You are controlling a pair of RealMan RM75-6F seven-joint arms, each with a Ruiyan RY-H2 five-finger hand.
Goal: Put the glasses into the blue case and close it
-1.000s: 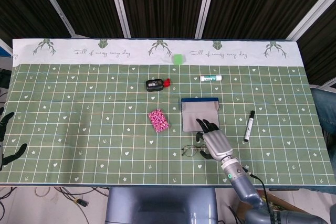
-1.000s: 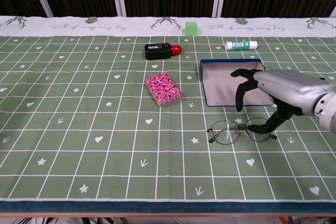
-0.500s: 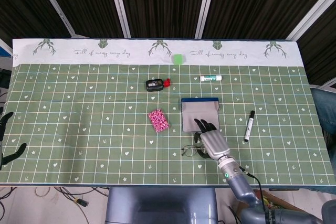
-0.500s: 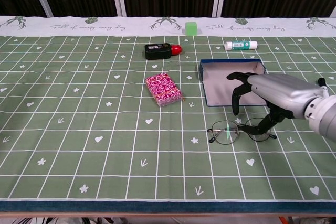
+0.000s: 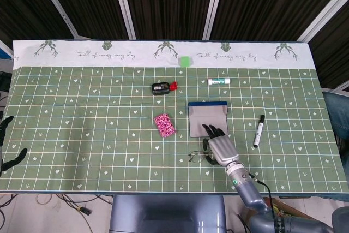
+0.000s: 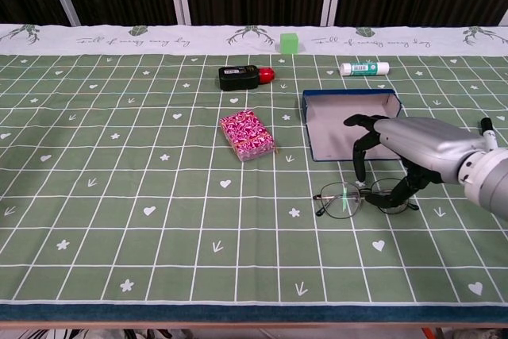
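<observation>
The thin-rimmed glasses (image 6: 338,202) (image 5: 196,157) lie folded on the green cloth, just in front of the blue case (image 6: 333,129) (image 5: 206,118). The case lies open, its grey inside showing and nothing in it. My right hand (image 6: 409,147) (image 5: 221,147) arches over the glasses' right half. Its fingers are spread and point down at the bridge, and the thumb sits by the right lens. I see no firm grip on the frame. My left hand (image 5: 6,147) shows only at the far left edge of the head view, fingers apart, holding nothing.
A pink patterned packet (image 6: 248,135) lies left of the case. Behind it are a black device with a red piece (image 6: 240,77), a green cube (image 6: 290,42) and a white tube (image 6: 364,68). A marker (image 5: 258,131) lies right of the case.
My right hand has sunk a little and shifted left, bringing its fingertips closer to the glasses. The glasses and the case have not moved.
</observation>
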